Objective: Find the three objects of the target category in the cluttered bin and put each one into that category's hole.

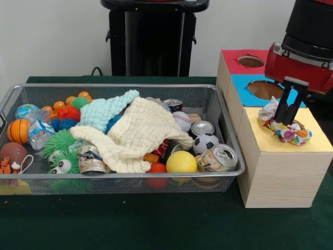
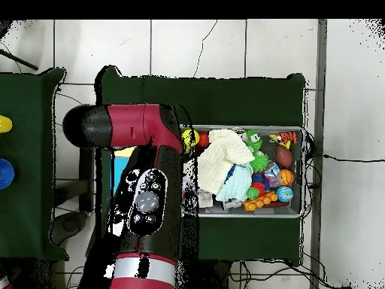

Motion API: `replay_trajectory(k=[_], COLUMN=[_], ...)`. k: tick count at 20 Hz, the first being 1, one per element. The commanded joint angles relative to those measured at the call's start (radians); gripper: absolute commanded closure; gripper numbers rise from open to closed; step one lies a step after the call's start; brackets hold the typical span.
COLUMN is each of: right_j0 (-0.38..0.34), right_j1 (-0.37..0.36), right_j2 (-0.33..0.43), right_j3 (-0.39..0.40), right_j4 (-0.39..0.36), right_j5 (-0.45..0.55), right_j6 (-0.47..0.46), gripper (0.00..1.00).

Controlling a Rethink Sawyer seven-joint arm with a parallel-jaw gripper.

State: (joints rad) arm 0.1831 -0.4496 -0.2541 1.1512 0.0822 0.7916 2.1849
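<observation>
The wire mesh bin (image 1: 130, 175) stands on the green table, full of clutter. One white spotted cloth (image 1: 287, 130) lies bunched on the yellow top (image 1: 315, 136) of the wooden box, over its hole. My gripper (image 1: 285, 121) hangs right above that cloth, closed, with its fingertips (image 1: 280, 119) touching the fabric. I see no other spotted cloth in the bin. In the overhead view the arm (image 2: 147, 196) hides the gripper and the box; the bin (image 2: 301, 173) shows to its right.
A cream waffle cloth (image 1: 138, 133) and a mint cloth (image 1: 106, 110) cover the bin's middle, among balls, cans and spiky toys. The box also has a red top with a hole (image 1: 250, 61) and a blue top with a hole (image 1: 264, 89).
</observation>
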Motion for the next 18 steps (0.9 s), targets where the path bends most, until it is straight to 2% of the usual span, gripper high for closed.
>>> replay_trajectory(k=[1, 7, 12, 18], right_j0=[0.009, 0.008, 0.018, 0.035], right_j1=[0.052, 0.069, 0.077, 0.089], right_j2=[-0.013, -0.019, -0.019, -0.037], right_j3=[0.041, 0.043, 0.082, 0.085], right_j4=[0.035, 0.042, 0.055, 0.066], right_j5=[0.018, 0.017, -0.044, -0.058], right_j6=[0.284, 0.250, 0.271, 0.291], gripper=[1.00, 1.00, 1.00, 1.00])
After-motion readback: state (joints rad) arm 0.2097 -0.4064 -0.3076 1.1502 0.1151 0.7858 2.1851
